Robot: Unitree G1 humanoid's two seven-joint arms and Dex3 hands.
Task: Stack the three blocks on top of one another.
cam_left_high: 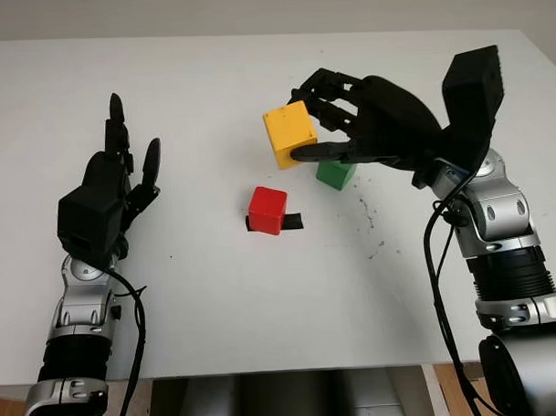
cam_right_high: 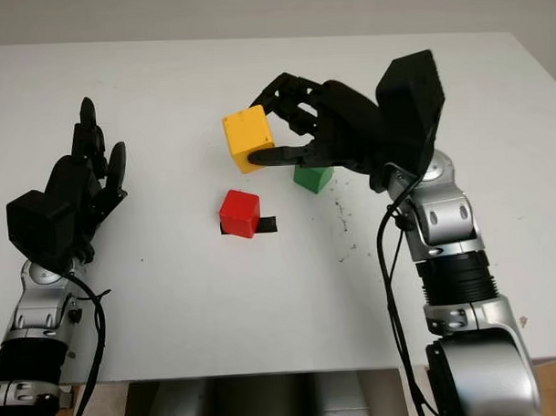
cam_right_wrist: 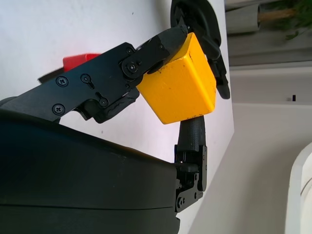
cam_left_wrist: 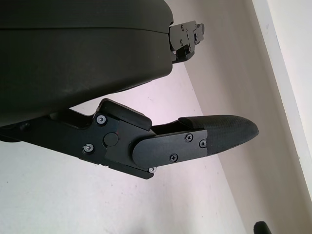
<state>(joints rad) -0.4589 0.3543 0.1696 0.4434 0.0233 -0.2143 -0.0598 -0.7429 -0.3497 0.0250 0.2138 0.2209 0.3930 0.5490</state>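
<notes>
Right hand (cam_left_high: 334,124): we grip the smooth yellow cube block (cam_left_high: 289,135), lifted above the white worktop (cam_left_high: 217,283).
Left hand (cam_left_high: 113,182): open, well apart.

Both arms are built from silver-grey metal joint housings alternating with black ribbed cylindrical segments. A loose black cable runs along the outside of each forearm. The left hand (cam_left_high: 108,191) and right hand (cam_left_high: 366,123) are matte black, each with a boxy shell and three segmented fingers (cam_left_wrist: 214,136). Finger links are fastened with small cross-head screws, and the fingertips (cam_left_wrist: 234,132) carry a finely textured black pad.
</notes>
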